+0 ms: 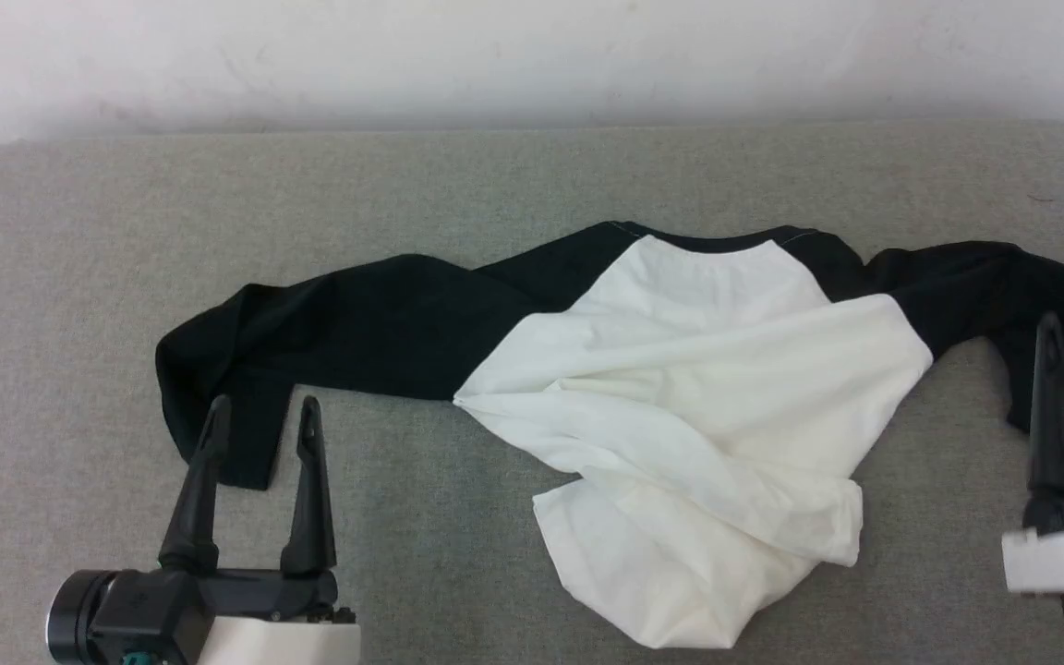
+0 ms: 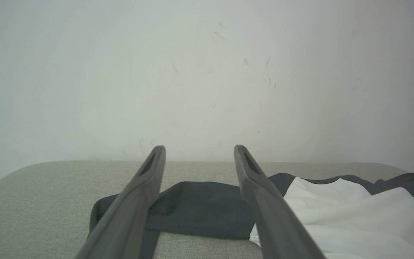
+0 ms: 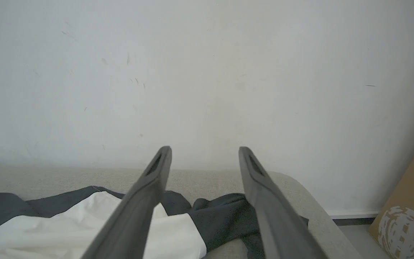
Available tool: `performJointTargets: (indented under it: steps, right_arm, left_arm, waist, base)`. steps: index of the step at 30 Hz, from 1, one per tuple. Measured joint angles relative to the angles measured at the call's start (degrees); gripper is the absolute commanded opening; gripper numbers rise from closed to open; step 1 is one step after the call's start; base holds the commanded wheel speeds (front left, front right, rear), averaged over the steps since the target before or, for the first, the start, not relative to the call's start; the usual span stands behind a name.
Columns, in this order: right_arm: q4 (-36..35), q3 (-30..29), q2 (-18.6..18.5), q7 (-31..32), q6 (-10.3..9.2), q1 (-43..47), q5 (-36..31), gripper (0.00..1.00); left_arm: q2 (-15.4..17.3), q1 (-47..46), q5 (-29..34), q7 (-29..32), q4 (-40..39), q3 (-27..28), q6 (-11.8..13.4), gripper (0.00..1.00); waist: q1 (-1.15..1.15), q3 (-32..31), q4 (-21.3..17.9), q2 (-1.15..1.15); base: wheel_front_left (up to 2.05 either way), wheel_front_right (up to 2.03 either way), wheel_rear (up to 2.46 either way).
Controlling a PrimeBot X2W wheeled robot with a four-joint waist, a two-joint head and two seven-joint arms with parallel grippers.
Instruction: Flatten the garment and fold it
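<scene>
Head view: garment (image 1: 680,369) lies crumpled on the grey fabric counter (image 1: 79,231). White torso bunched at centre, heavily creased, lower part doubled over itself toward the near edge. Black sleeves trail out to both sides, the left one bent back near its cuff. Left gripper (image 1: 264,404) open, empty, fingertips well above the counter; no contact. Right wrist view: right gripper (image 3: 205,149) open, empty, fingers above the rumpled right sleeve

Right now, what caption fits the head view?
Crumpled white-and-black long-sleeved shirt lying on a grey fabric surface.
</scene>
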Motion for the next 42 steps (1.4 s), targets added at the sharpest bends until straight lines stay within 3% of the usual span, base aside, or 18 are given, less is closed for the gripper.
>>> performJointTargets:
  steps: [5, 9, 13, 17, 21, 26, 32, 37, 42]
  right_arm:
    - [0.20, -0.85, 0.53, -4.98, -0.01, 6.53, 5.48, 1.00]
    - [0.60, -0.38, 0.54, -7.20, -0.01, 7.78, 7.19, 1.00]
    - [0.51, -0.12, 0.55, -7.82, -0.01, 6.52, 6.99, 1.00]
    - [0.24, 0.25, 0.55, -8.37, -0.01, 4.10, 6.95, 1.00]
    - [-0.36, 1.13, 0.54, -8.90, -0.01, 2.40, 6.38, 1.00]
    - [-0.59, 2.29, 0.55, -9.69, -0.01, 0.51, 6.43, 1.00]
    - [0.01, 3.87, 0.56, -10.25, -0.01, -1.16, 6.59, 1.00]
    - [0.63, 4.26, 0.56, -10.68, -0.01, -1.68, 7.05, 1.00]
    - [0.94, 4.54, 0.56, -10.74, -0.01, -2.98, 7.10, 1.00]
  left_arm:
    - [-0.01, 0.79, 0.38, 0.00, -0.01, -0.30, -0.03, 1.00]
    - [0.70, -1.54, 0.48, 0.00, 0.49, -1.40, -2.27, 1.00]
    - [4.45, -10.96, 1.00, 3.04, 1.64, -3.94, -4.91, 1.00]
    - [8.89, -24.61, 0.33, 11.03, 4.04, -8.53, -6.39, 1.00]
    - [13.69, -38.12, -5.38, 20.15, 8.44, -14.75, -6.56, 1.00]
    - [19.17, -52.16, -17.24, 31.37, 15.56, -23.50, -6.58, 1.00]
    - [24.87, -58.92, -27.43, 44.45, 22.56, -32.59, -6.58, 1.00]
    - [28.44, -61.15, -34.32, 48.23, 23.10, -38.23, -6.59, 1.00]
    - [32.14, -62.74, -36.50, 48.70, 24.57, -42.01, -6.59, 1.00]
  waist:
    - [0.01, -0.91, -1.13, 0.00]
    - [0.01, -0.66, -1.98, 0.00]
    - [0.02, 0.76, -2.32, 0.00]
    - [0.02, 3.01, -2.51, 0.00]
    - [0.03, 5.91, -2.90, 0.00]
    - [0.04, 10.06, -3.83, 0.00]
    - [0.04, 14.42, -5.86, 0.00]
    - [0.03, 17.30, -8.05, 0.00]
    - [0.03, 20.04, -9.86, 0.00]
  base:
    - [0.00, 0.00, 0.00]
    - [0.00, 0.00, 0.00]
    - [0.00, 0.00, 0.00]
    - [0.00, 0.00, 0.00]
    - [0.00, 0.00, 0.00]
    - [0.00, 0.00, 0.00]
    - [0.00, 0.00, 0.00]
    - [0.00, 0.00, 0.00]
    - [0.00, 0.00, 0.00]
